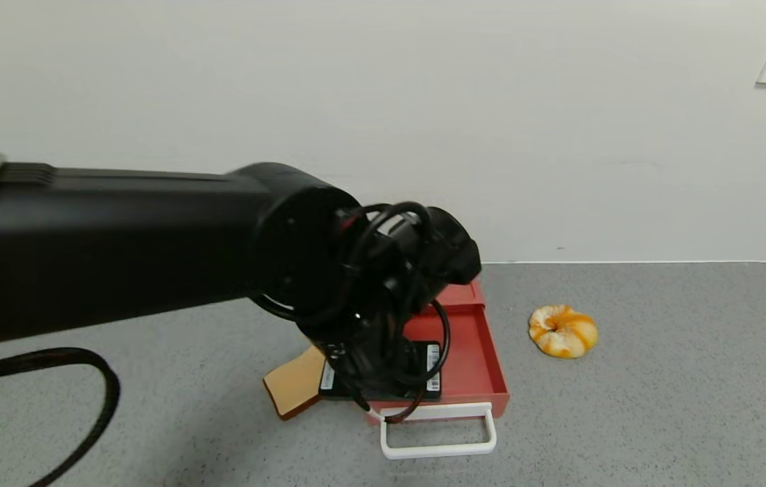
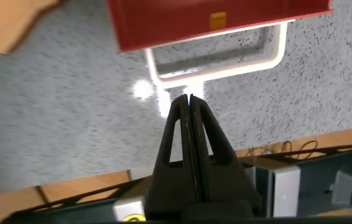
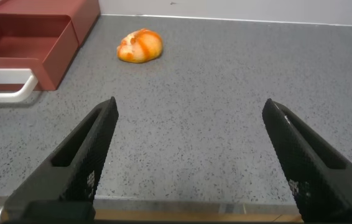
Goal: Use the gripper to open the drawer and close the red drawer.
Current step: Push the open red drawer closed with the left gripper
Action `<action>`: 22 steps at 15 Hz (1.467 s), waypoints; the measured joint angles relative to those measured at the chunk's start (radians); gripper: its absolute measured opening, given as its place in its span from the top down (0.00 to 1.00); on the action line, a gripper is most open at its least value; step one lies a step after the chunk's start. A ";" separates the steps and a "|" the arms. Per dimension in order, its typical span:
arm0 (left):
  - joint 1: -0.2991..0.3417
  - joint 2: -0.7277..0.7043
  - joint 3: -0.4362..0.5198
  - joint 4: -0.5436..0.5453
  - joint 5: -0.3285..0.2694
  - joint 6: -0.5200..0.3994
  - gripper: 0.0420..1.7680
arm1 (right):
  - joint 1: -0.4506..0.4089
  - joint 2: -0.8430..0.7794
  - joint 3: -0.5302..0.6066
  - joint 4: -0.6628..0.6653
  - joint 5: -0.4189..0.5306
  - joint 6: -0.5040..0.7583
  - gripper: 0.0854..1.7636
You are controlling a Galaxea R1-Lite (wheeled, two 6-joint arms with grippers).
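Left end effector [image 2: 189,99], fingers pressed together and holding nothing, poised just near the white handle [image 1: 438,431] of the red drawer [image 1: 464,352], already pulled open mid-table (right end effector [image 3: 188,155] idle, spread wide). Next, likely: push drawer shut.

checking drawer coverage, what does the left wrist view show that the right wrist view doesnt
Only the left wrist view shows the left gripper, fingers shut, its tip at the white handle of the drawer, and a corner of the bread slice.

Only the right wrist view shows the right gripper, open and apart from the drawer, the orange pastry, and the drawer's pulled-out tray, with nothing visible inside.

Both show the red drawer, its handle and the grey speckled table.
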 joint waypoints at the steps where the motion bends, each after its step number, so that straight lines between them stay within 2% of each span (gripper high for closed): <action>1: 0.017 -0.032 0.014 0.001 -0.001 0.038 0.96 | 0.000 0.000 0.000 0.000 0.000 0.000 0.03; 5: 0.100 -0.133 0.083 -0.011 -0.010 0.155 0.96 | 0.000 0.000 0.000 0.000 0.000 0.000 0.03; 6: 0.128 -0.154 0.096 -0.025 -0.035 0.191 0.96 | 0.000 0.000 0.000 0.000 0.000 0.000 0.03; 9: 0.221 -0.221 0.163 -0.117 -0.160 0.343 0.96 | 0.000 0.000 0.000 0.000 0.000 0.000 0.03; 12: 0.304 -0.296 0.274 -0.266 -0.271 0.462 0.96 | 0.000 0.000 0.000 0.000 0.000 0.000 0.03; 15: 0.388 -0.360 0.400 -0.433 -0.364 0.527 0.96 | 0.000 0.000 0.000 0.000 0.000 0.000 0.03; 19: 0.482 -0.434 0.574 -0.600 -0.495 0.634 0.96 | 0.000 0.000 0.000 0.000 0.000 0.000 0.03; 22: 0.507 -0.475 0.636 -0.633 -0.526 0.647 0.96 | 0.000 0.000 0.000 0.000 0.000 0.000 0.03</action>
